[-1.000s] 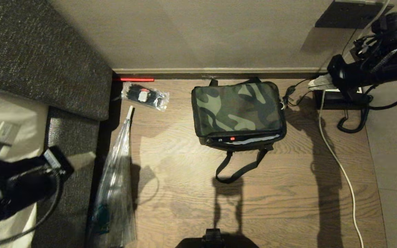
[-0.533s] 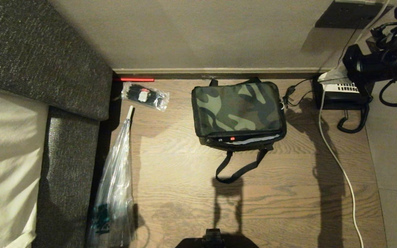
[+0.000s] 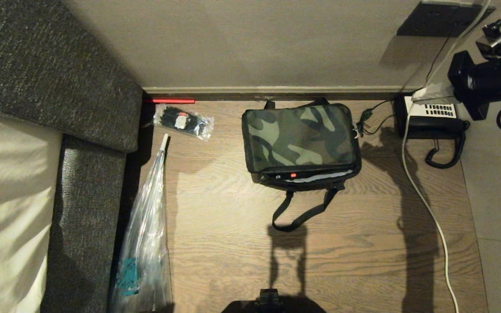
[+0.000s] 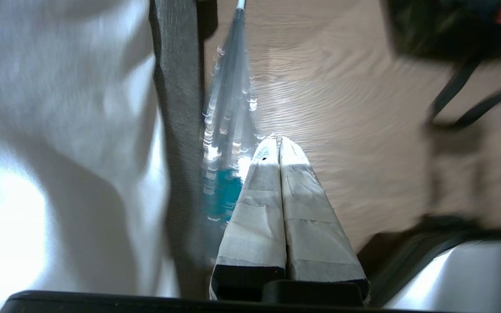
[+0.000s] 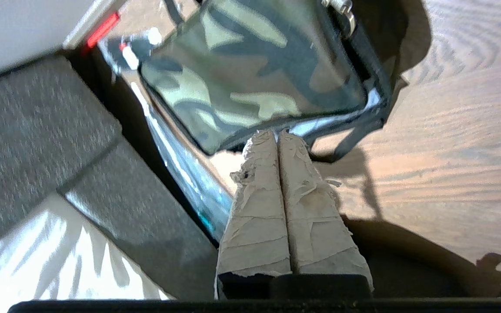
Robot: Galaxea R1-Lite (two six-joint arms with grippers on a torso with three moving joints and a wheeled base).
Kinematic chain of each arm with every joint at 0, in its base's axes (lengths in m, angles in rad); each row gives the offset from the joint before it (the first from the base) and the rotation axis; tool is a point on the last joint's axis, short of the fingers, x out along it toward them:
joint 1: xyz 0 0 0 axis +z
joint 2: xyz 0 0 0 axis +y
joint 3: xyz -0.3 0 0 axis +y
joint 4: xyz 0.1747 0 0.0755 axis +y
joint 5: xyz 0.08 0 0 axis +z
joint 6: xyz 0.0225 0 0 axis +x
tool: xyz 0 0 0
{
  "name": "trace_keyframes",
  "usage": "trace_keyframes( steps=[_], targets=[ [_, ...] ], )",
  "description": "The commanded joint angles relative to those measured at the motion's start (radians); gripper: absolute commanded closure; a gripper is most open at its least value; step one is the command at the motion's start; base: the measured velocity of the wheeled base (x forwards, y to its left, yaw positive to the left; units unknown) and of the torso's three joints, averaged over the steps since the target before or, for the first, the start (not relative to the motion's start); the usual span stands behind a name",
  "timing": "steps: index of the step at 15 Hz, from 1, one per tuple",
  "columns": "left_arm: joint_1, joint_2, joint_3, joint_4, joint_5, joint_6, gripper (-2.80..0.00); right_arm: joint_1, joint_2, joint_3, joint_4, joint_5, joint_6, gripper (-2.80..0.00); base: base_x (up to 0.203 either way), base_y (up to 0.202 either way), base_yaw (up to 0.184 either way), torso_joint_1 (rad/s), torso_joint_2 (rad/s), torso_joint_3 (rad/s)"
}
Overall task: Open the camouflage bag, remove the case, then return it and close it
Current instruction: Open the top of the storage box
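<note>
Soft camo fabric, so the camouflage bag (image 3: 300,141) probably sags; grab its zipper pull, both grippers (image 5: 278,135) pressed together empty.

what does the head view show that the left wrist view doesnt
Only the head view: the whole camouflage bag with its lid down, the black telephone, the white cable, the small packet, and the right arm at upper right.

Only the left wrist view: the left end effector, shut.

Both: the long clear plastic bag, the wood floor, the bag's strap handle.
</note>
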Motion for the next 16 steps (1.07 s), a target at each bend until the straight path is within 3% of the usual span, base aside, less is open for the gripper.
trace_keyframes(
  steps=[1, 4, 13, 16],
  targets=[
    [0.002, -0.011, 0.009, 0.007, 0.006, -0.017, 0.0, 0.008, -0.018, 0.044, -0.009, 0.003, -0.01, 0.0, 0.0, 0.0, 0.0, 0.0, 0.0, 0.0],
    [0.002, -0.01, 0.01, 0.004, 0.006, -0.036, 0.0, 0.009, -0.027, 0.091, -0.013, 0.001, -0.089, 0.0, 0.0, 0.0, 0.0, 0.0, 0.0, 0.0],
    [0.002, -0.01, 0.011, 0.001, 0.029, -0.071, 0.0, 0.016, -0.012, 0.098, -0.017, 0.01, -0.091, 0.0, 0.0, 0.0, 0.0, 0.0, 0.0, 0.0],
    [0.002, -0.01, 0.01, 0.0, 0.034, -0.079, 0.0, 0.017, -0.011, 0.079, -0.019, 0.046, -0.092, 0.0, 0.0, 0.0, 0.0, 0.0, 0.0, 0.0]
  ],
)
